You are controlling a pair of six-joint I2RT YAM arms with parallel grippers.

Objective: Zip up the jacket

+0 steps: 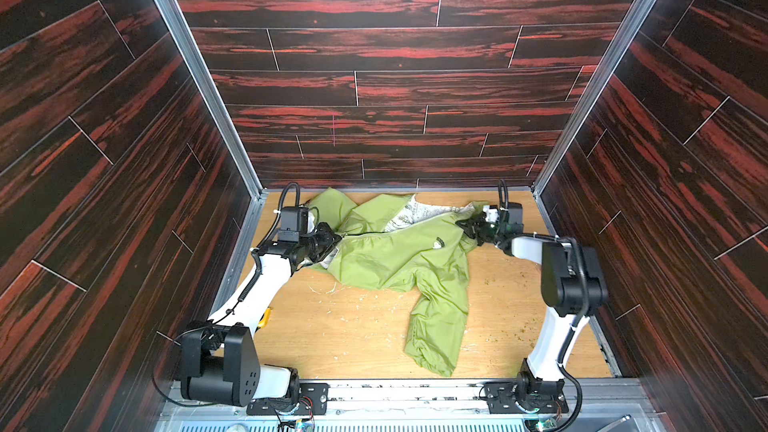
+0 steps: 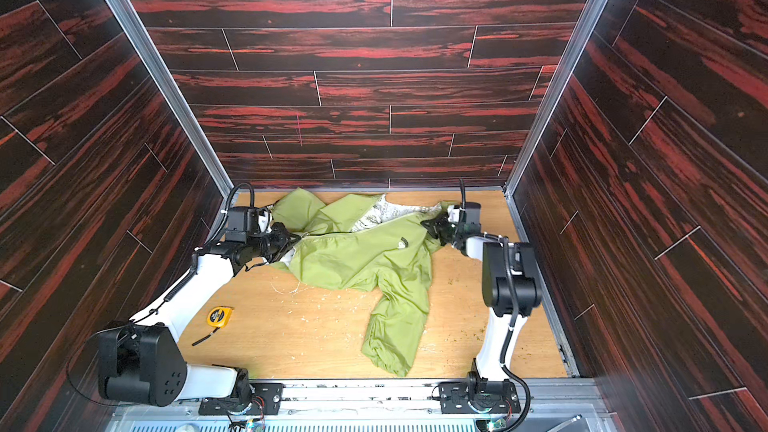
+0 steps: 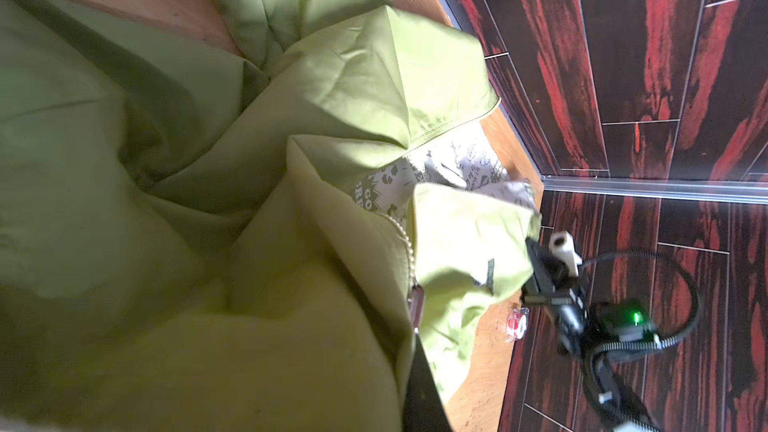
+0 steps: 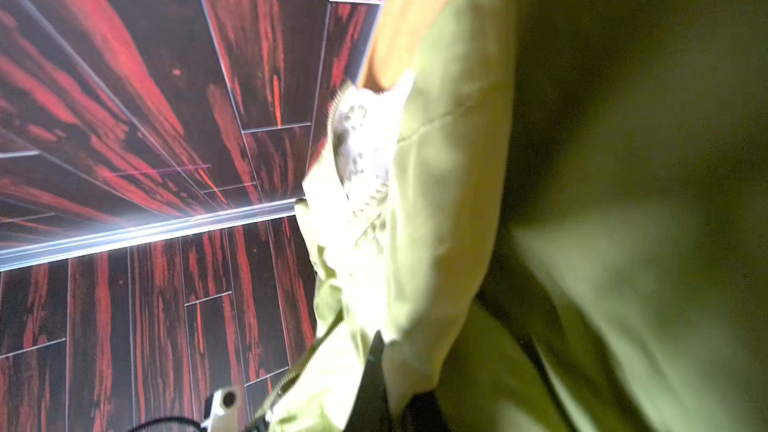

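Observation:
The olive-green jacket (image 1: 399, 259) lies crumpled across the back of the wooden table, one sleeve trailing toward the front, in both top views (image 2: 365, 259). Its front is parted toward the right end, and pale printed lining (image 1: 409, 211) shows there. My left gripper (image 1: 332, 239) is shut on the jacket's left end, by the zipper slider (image 3: 415, 305). At the right end my right gripper (image 1: 471, 224) is shut on the jacket's fabric beside the zipper teeth (image 4: 309, 353). In both wrist views green cloth covers most of the fingers, and only one dark finger (image 4: 374, 376) shows in the left view and two dark fingertips in the right.
A yellow tape measure (image 2: 219, 317) lies at the front left beside the left arm. A small red-and-white wrapped item (image 3: 517, 323) sits near the wall by the right gripper. Dark red panel walls (image 1: 374, 76) close in three sides. Pale crumbs dot the table (image 1: 353, 347).

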